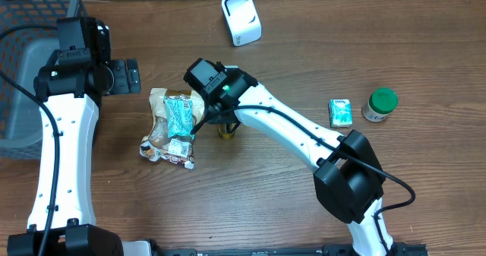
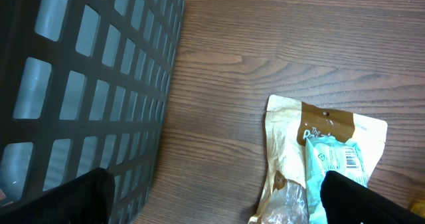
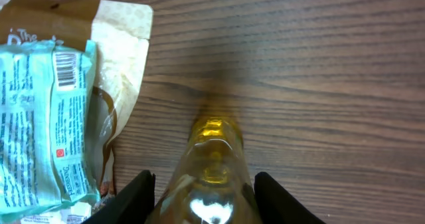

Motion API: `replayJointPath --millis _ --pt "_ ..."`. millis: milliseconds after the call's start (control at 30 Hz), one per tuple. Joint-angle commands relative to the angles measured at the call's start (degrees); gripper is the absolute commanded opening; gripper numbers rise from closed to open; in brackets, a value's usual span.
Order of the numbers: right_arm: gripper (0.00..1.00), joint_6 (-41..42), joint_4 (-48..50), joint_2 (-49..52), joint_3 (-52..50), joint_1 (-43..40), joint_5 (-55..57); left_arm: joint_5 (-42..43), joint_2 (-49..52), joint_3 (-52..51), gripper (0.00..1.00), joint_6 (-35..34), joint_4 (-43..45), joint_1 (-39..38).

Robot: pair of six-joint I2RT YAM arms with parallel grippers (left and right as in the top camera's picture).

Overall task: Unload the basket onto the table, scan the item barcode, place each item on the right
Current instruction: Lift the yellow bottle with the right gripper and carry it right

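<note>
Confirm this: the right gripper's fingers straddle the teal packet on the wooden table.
Not the teal packet: the fingers of the right gripper straddle the yellow bottle on the wooden table. The teal packet lies off to one side, as the right wrist view shows.

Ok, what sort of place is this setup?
Likely a mock checkout counter: a white barcode scanner on the wooden table, packaged goods like the teal snack packet, and a dark mesh basket.
</note>
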Motion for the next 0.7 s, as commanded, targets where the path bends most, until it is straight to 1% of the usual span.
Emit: replayJointPath --millis 0,100,233,333,433,667 --pt "0.42 -0.76 -0.55 -3.69 2.36 -3.08 -5.68 -0.31 -0.87 1.29 1.0 1.07 0.2 -0.39" --pt "0.41 -5.31 -0.68 -5.4 2.36 -6.08 -13.75 -0.31 -0.87 1.29 0.99 1.07 0.2 -0.39" --pt "0.38 -12.35 -1.22 -8.33 2.36 -10.64 -26.91 -0.31 -0.87 1.29 1.0 1.07 0.2 -0.39" --pt "0.38 -17.0 -3.08 -11.06 2.36 -14.47 -35.26 -0.31 -0.87 1.29 1.0 1.07 0.2 -0.39" --pt "0.39 -23.63 -6.03 -14.14 2.36 -18.45 -43.17 -0.31 -0.87 1.29 1.0 1.07 0.2 -0.39" --pt "0.43 -35.67 -12.61 -20.0 2.36 -26.23 -55.47 -0.31 -0.87 1.29 0.99 1.07 0.2 -0.39"
